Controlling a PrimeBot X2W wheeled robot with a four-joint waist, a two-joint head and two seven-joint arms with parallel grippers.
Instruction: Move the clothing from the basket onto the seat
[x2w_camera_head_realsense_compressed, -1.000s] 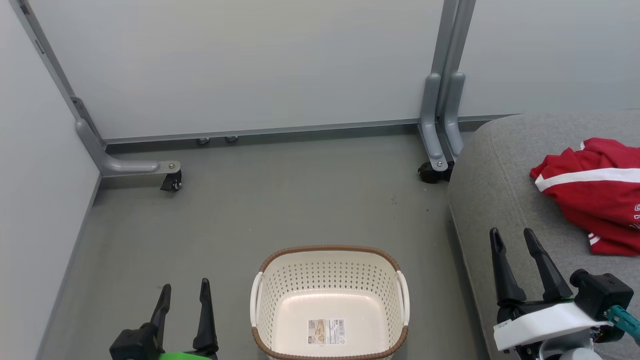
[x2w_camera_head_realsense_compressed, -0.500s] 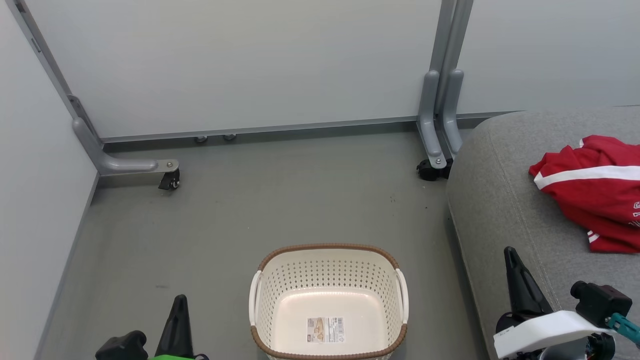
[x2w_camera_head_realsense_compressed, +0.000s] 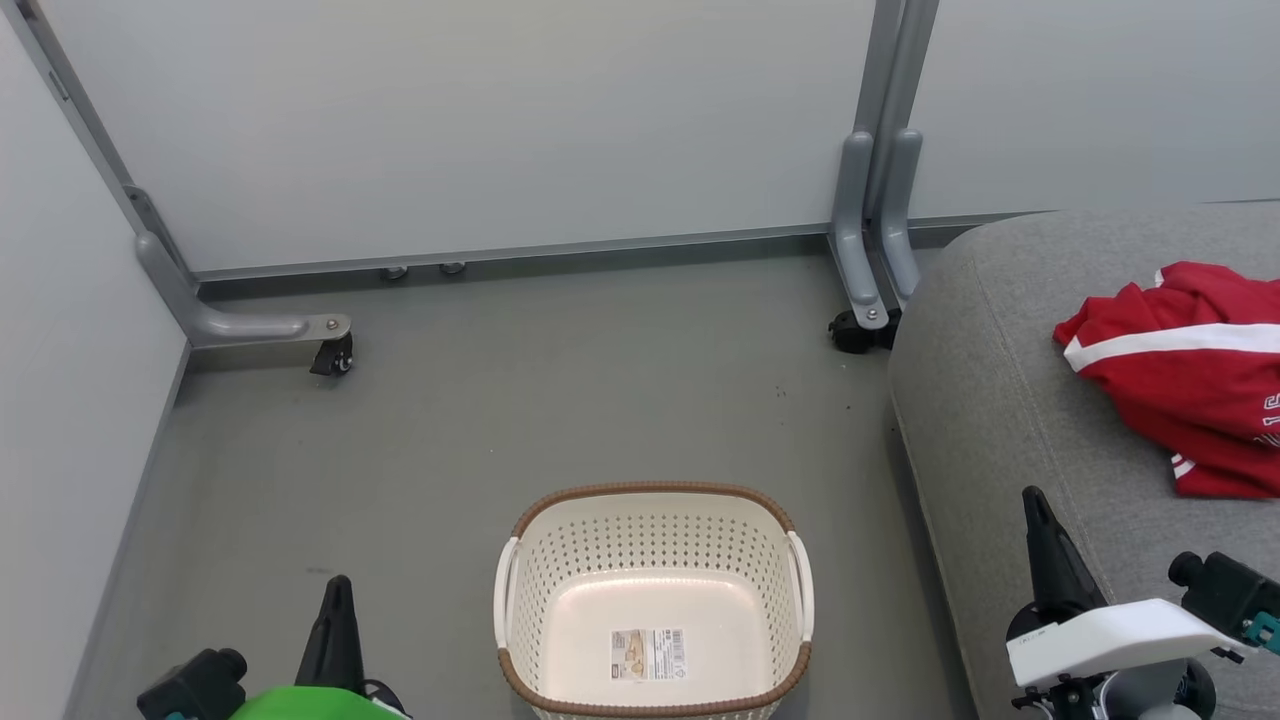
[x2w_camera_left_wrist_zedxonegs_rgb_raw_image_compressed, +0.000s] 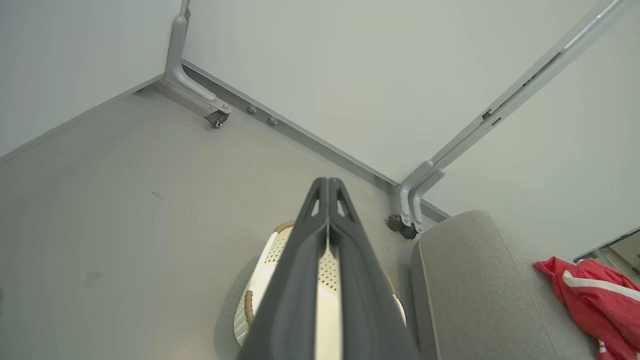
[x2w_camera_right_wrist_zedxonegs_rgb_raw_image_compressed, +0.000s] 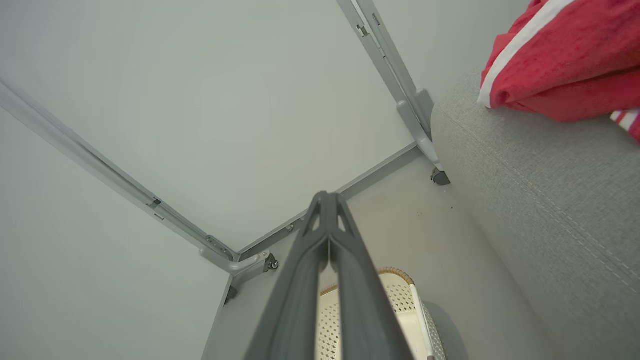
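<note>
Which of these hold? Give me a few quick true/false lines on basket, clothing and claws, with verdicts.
1. The basket stands on the floor beside the seat. True.
2. Clothing lies in the basket. False: the clothing lies on the seat, and the basket has just a sticker inside.
3. The left claw and the right claw are both shut. True.
4. The right claw grips the clothing. False: it is shut on nothing and is apart from the clothing.
</note>
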